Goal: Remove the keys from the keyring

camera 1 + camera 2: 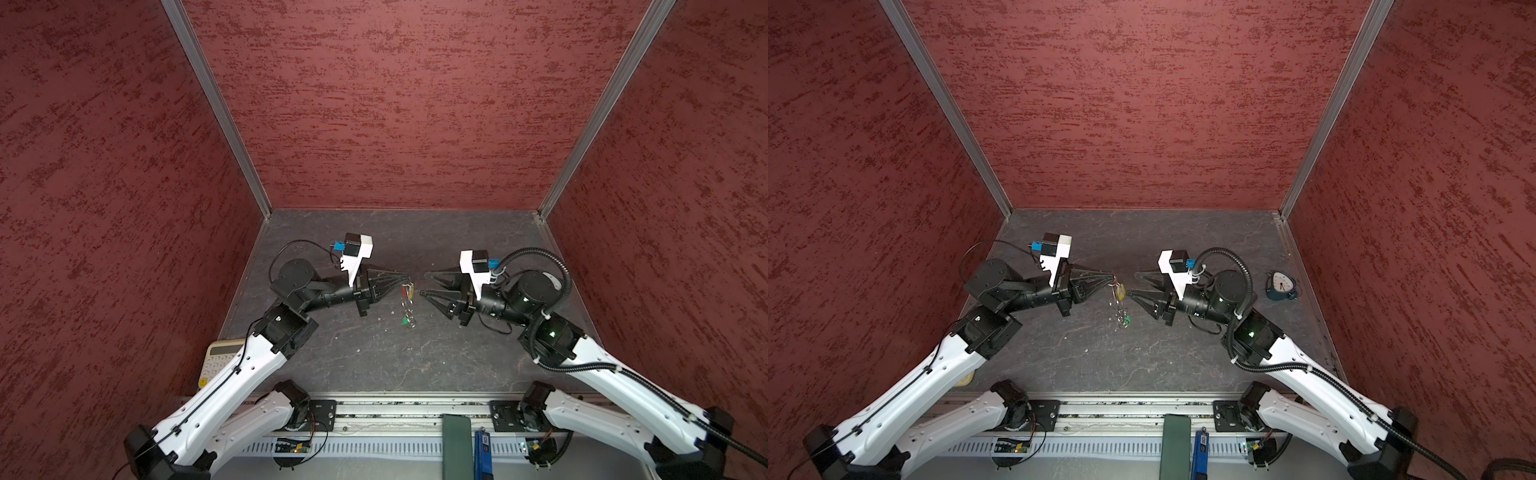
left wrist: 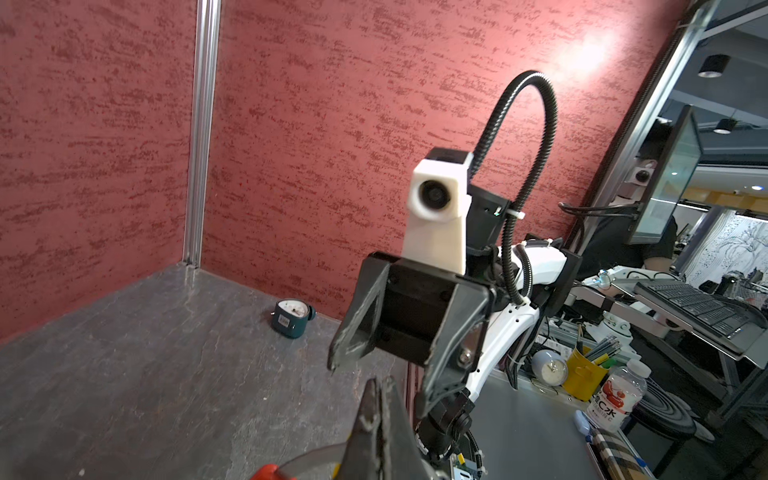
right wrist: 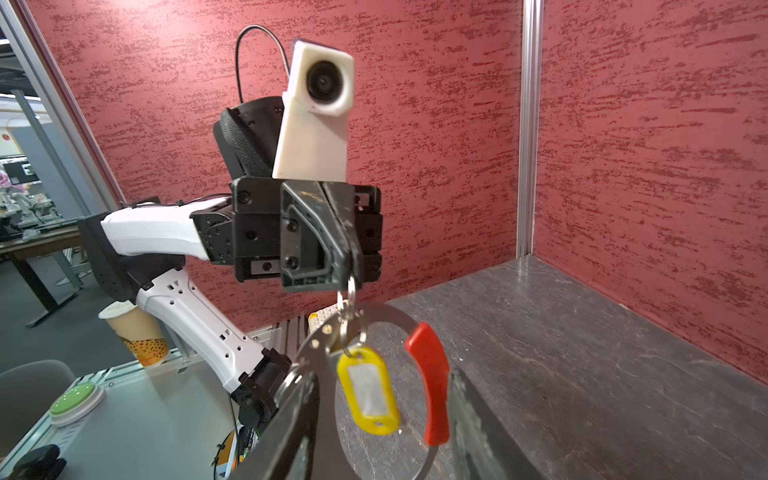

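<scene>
Dark worktop (image 1: 374,357) below: left claw (image 1: 408,283) pinches the keyring (image 1: 407,305) by its top, loop dangling straight down mid-scene, yellow key (image 3: 370,395) high, green key (image 1: 403,321) low, and the spread right claw (image 1: 423,284) sits just right, level with yellow.

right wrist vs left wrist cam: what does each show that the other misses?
Right wrist only: yellow tag, most of the keyring, the small ring pinched in the shut left claw, a paper cup.
Left wrist only: right claw seen from the front, open and empty; clock on the table.
Both: red sleeve (just a sliver in the left wrist view), the table, red walls.
</scene>
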Robot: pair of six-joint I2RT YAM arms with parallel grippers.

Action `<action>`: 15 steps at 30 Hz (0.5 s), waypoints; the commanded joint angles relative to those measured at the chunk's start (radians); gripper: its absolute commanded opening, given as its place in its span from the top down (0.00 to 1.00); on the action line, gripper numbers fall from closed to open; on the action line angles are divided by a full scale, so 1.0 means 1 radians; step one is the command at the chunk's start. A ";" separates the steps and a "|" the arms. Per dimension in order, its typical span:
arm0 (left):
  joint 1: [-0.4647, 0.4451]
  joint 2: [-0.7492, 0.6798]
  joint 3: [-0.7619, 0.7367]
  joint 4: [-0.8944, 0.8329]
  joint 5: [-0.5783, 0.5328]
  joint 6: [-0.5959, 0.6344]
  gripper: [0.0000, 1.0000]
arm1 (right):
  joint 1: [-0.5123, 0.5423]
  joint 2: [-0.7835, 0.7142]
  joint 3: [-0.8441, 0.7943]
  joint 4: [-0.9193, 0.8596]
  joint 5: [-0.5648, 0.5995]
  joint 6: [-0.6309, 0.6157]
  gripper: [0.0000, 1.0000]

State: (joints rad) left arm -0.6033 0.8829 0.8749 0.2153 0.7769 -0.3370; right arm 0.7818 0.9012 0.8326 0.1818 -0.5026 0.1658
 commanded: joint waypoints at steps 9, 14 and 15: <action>-0.001 0.036 -0.036 0.211 0.055 -0.075 1.00 | 0.001 0.059 -0.003 0.131 -0.101 0.034 0.48; 0.001 0.035 -0.043 0.209 0.036 -0.076 1.00 | 0.002 0.074 0.004 0.136 -0.141 0.038 0.55; 0.001 0.035 -0.043 0.208 0.034 -0.075 1.00 | 0.002 0.076 0.007 0.132 -0.144 0.038 0.59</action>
State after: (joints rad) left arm -0.6033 0.9249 0.8364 0.3759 0.8097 -0.4000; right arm 0.7818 0.9764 0.8207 0.2680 -0.5999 0.2008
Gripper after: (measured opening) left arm 0.055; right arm 0.425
